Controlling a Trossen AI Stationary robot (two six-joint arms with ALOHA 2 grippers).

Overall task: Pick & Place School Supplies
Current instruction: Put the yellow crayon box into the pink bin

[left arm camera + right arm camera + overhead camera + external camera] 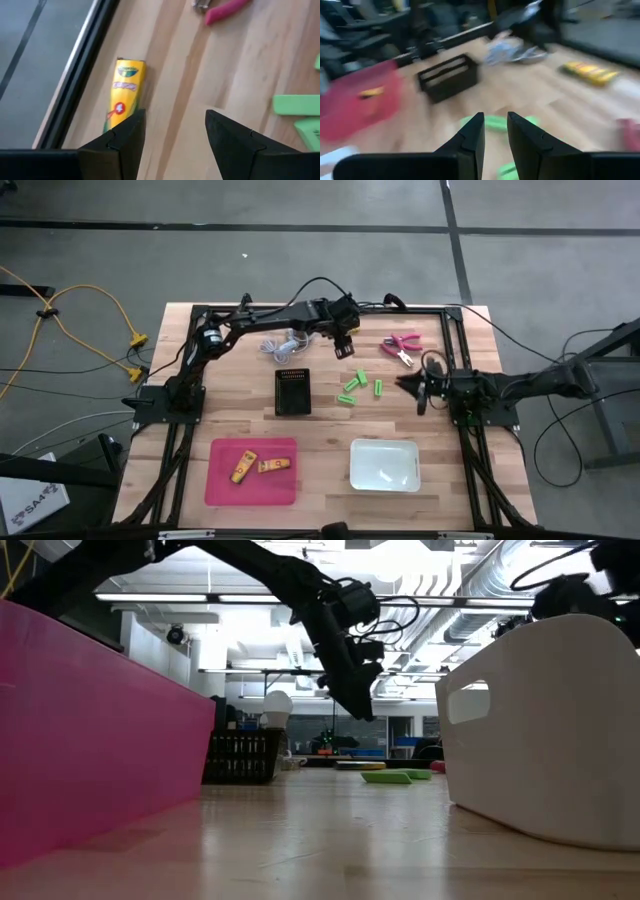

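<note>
My left gripper [345, 348] hangs open above the table's far side, left of the pink-handled tool [402, 345]. In its wrist view [175, 127] a yellow-orange piece [125, 90] lies flat on the wood just beyond one finger, near the table's dark far rail; the fingers do not touch it. Two more yellow-orange pieces [258, 467] lie in the pink tray [250, 492]. Four green pieces [358, 387] lie flat mid-table. My right gripper [418, 387] hovers just right of them, open by a narrow gap [495, 125], with nothing between its fingers.
A black ribbed box [293, 391] stands left of the green pieces. A white bulb with coiled cord [283, 344] lies under the left arm. A white bin [384, 464] sits at the near right, beside the pink tray. Bare wood lies between box and trays.
</note>
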